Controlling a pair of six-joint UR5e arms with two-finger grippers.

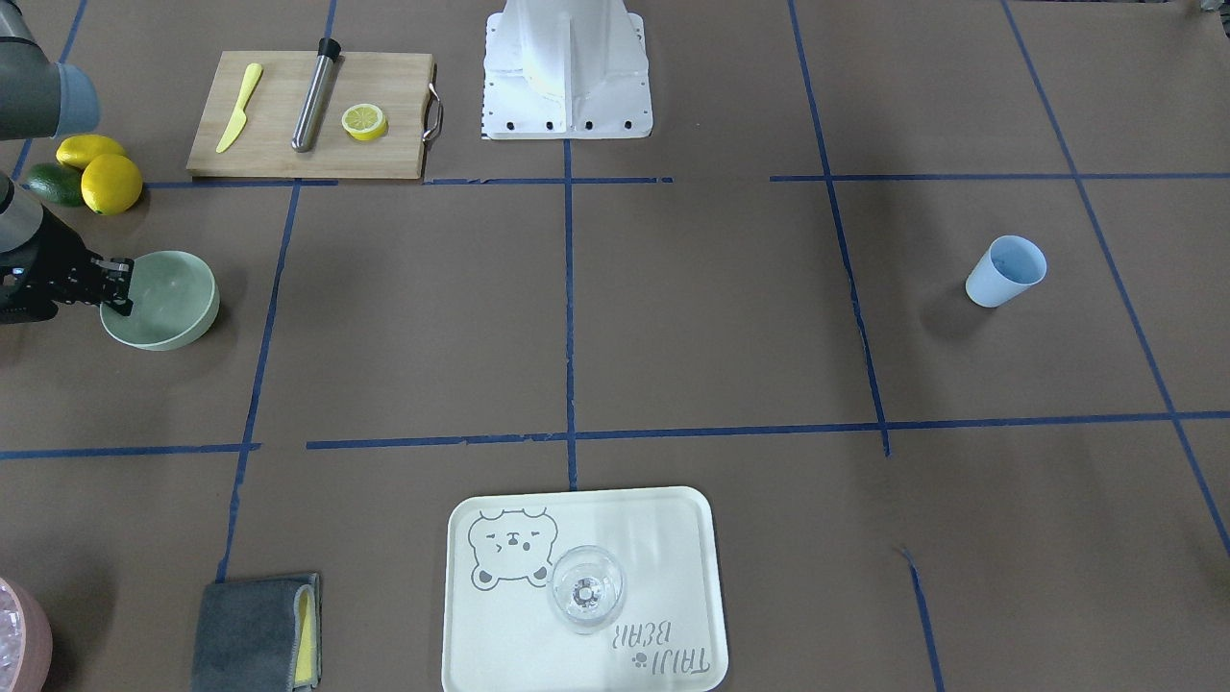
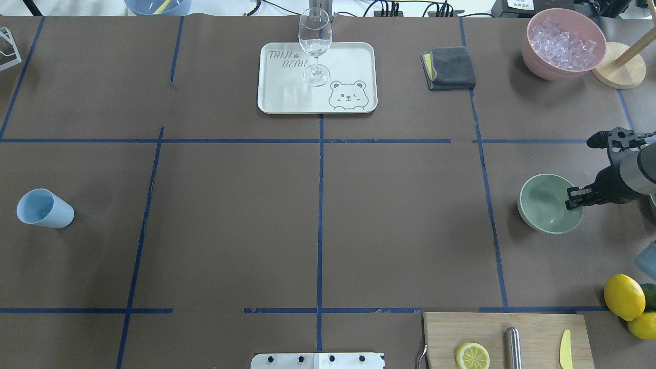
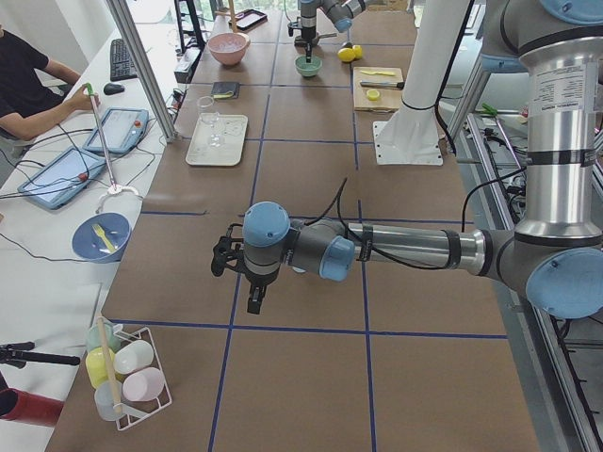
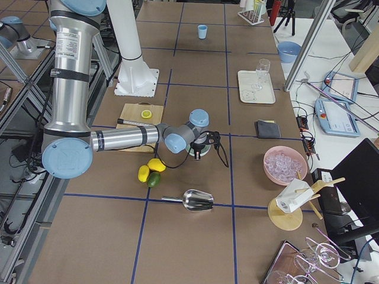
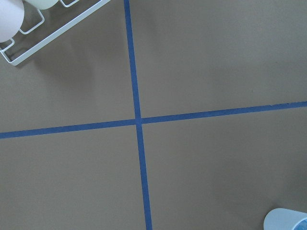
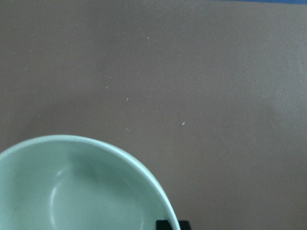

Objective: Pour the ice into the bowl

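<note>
One bowl [image 2: 546,205] is clamped at its rim by the right pincer [image 2: 574,199]; the left pincer [image 3: 254,298] is wide open.

The bowl [image 2: 543,215] sits on the worktop [image 2: 230,230] on the robot's right side. The ice [image 2: 564,41] lies in a tub [image 2: 535,64] beyond it. The glass [image 2: 314,36] stands on a tray [image 2: 287,97]. A cup [image 2: 43,209] sits far left.

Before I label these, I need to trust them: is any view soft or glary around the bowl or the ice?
Right wrist view: the bowl is close and soft-edged, evenly lit. Overhead view: sharp; the ice glints but reads clearly. Front-facing view: sharp, with pale glare on the tray near the glass.
</note>
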